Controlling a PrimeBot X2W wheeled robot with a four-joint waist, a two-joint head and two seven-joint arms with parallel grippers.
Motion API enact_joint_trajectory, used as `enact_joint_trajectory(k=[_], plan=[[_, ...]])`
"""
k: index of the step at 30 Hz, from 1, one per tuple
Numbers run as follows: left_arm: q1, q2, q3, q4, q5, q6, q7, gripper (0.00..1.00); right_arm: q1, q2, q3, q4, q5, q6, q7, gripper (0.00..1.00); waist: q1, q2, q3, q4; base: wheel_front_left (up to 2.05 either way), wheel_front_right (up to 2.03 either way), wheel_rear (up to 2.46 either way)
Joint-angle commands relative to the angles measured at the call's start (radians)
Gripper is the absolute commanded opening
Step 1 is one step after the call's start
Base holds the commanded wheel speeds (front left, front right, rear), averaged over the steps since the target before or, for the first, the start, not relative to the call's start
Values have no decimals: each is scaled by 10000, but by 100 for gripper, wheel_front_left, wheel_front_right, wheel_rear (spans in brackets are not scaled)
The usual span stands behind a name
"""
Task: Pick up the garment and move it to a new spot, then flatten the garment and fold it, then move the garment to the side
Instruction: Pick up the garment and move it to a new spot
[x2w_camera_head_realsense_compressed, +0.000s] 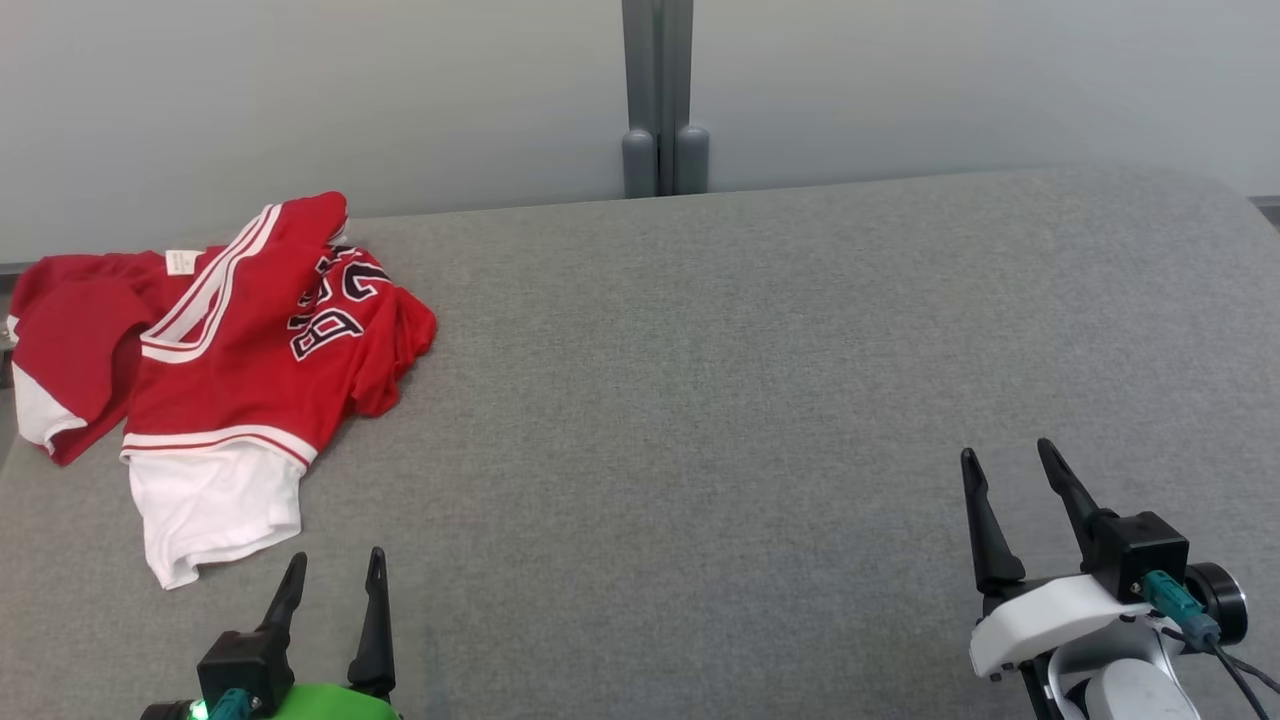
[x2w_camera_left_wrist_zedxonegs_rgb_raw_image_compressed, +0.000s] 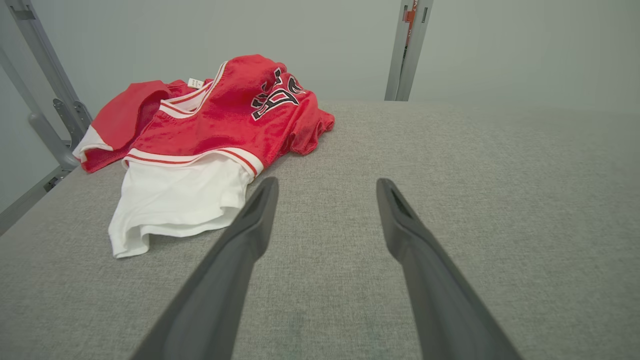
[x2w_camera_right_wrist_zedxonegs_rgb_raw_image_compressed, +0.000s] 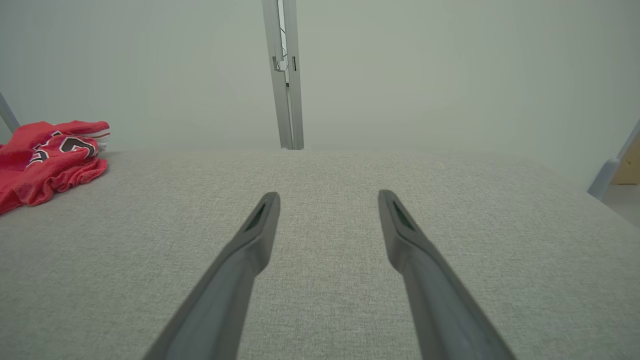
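A crumpled red garment (x2w_camera_head_realsense_compressed: 230, 360) with white trim, white sleeves and black lettering lies bunched at the far left of the grey padded surface (x2w_camera_head_realsense_compressed: 720, 400). The left wrist view has the garment (x2w_camera_left_wrist_zedxonegs_rgb_raw_image_compressed: 210, 135) just ahead and to the left of my fingers, its white sleeve nearest. My left gripper (x2w_camera_head_realsense_compressed: 336, 562) stands open at the lower left, a little short of that sleeve, touching nothing. My right gripper (x2w_camera_head_realsense_compressed: 1008, 450) stands open at the lower right, far from the cloth. In the right wrist view the garment (x2w_camera_right_wrist_zedxonegs_rgb_raw_image_compressed: 50, 160) shows at the left edge.
A pale wall with a grey upright post (x2w_camera_head_realsense_compressed: 658, 100) stands behind the surface. The surface's left edge runs close beside the garment, with a grey metal frame (x2w_camera_left_wrist_zedxonegs_rgb_raw_image_compressed: 50, 125) beyond it. Bare grey padding stretches across the middle and right.
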Motion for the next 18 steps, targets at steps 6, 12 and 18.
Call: enact_joint_trajectory(k=[6, 12, 18], plan=[[-111, 27, -7, 121, -68, 3, -6, 100, 332, -13, -4, 2, 76, 1, -33, 100, 0, 0, -120, 1007, 0, 0, 0], [47, 28, 70, 202, 4, 0, -6, 100, 283, 16, 186, 60, 134, 1, -33, 100, 0, 0, -216, 2320, 0, 0, 0], [228, 28, 267, 244, 35, -29, -4, 100, 124, 42, 431, 118, 262, 1, -33, 100, 0, 0, -285, 3454, 0, 0, 0]])
